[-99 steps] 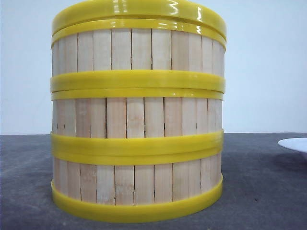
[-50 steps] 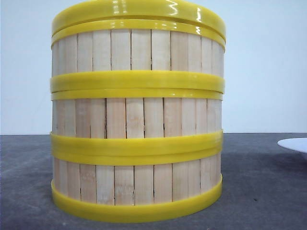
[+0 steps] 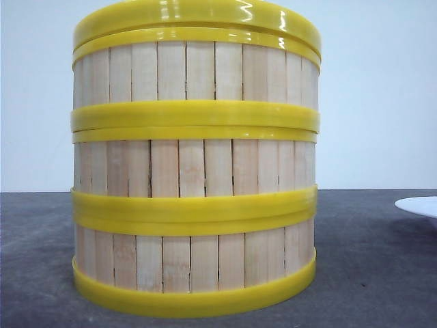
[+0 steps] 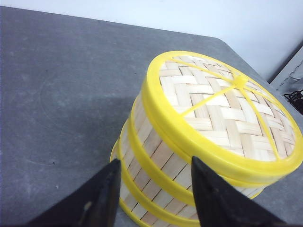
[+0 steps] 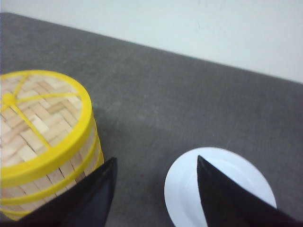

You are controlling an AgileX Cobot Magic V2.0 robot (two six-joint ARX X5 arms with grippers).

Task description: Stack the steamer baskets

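Three steamer baskets (image 3: pixel 194 164) stand in one stack on the grey table, filling the middle of the front view; pale slat walls alternate with glossy yellow rims. A woven lid with a yellow rim (image 4: pixel 227 109) tops the stack. My left gripper (image 4: pixel 154 163) hovers open above and beside the stack, its black fingers apart over the stack's side wall, nothing held. My right gripper (image 5: pixel 156 163) is open too, above bare table between the stack (image 5: pixel 42 137) and a plate, holding nothing. Neither gripper shows in the front view.
A flat white plate (image 5: pixel 189 189) lies on the table to the right of the stack, its edge visible in the front view (image 3: pixel 418 205). The table's far edge meets a white wall (image 3: pixel 382 96).
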